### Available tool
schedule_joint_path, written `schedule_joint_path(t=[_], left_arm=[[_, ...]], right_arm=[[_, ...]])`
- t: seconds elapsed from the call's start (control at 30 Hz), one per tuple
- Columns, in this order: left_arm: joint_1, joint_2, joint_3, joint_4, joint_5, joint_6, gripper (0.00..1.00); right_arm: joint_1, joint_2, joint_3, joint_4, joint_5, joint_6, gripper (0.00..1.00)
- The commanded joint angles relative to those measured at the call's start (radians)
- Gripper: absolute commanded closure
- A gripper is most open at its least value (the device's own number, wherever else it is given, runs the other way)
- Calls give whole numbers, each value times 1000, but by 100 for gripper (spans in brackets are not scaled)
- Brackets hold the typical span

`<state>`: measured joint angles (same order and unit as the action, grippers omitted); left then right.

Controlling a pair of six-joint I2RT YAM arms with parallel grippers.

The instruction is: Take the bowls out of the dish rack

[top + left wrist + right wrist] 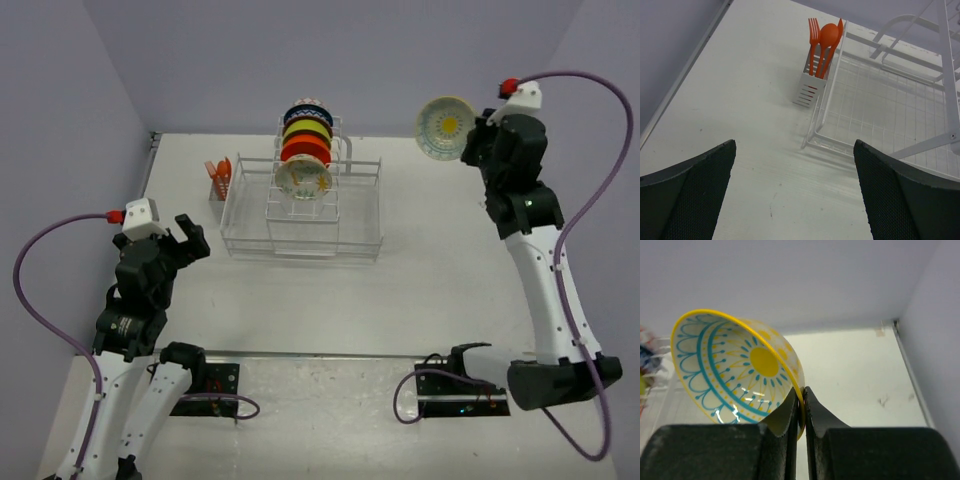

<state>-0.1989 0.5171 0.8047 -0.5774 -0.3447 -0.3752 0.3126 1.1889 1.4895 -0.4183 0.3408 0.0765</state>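
The white wire dish rack [352, 238] stands at the table's middle back. In its upright slots stand a dark blue bowl [307, 113], a yellow-green bowl [306, 131], an orange-red bowl [305, 151] and a cream patterned bowl [305, 178]. My right gripper [468, 143] is shut on the rim of another cream bowl [445, 127] with a yellow centre and teal lines. It holds this bowl in the air to the right of the rack. In the right wrist view the fingers [801, 393] pinch the bowl's yellow rim [735, 367]. My left gripper [190, 240] is open and empty, left of the rack.
A small white utensil cup [217, 187] with orange utensils [824, 42] hangs on the rack's left end. The left wrist view shows the cup [809, 89], the rack's basket corner [816, 142] and my open gripper [794, 146] above bare table. Walls close the left and right sides.
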Motion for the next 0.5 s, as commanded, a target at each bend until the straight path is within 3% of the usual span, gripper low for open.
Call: schedule_joint_path(t=[0.0,0.1,0.17,0.4,0.47], left_arm=[[6,9,5,36,-2,2,0],[6,11,4,42,18,7,0],[6,11,2,44,24,7,0],[6,6,2,45,23,5,0],[6,6,2,44,23,7,0]], right_arm=[[-362,53,-1,-34,-392,372,100],[-479,265,-6,-8,-592,433,100],[-439,279,-11,1,-458,440,100],[-409,212,-26,17,-428,419,100],[-405,177,-120,55,-440,433,100]])
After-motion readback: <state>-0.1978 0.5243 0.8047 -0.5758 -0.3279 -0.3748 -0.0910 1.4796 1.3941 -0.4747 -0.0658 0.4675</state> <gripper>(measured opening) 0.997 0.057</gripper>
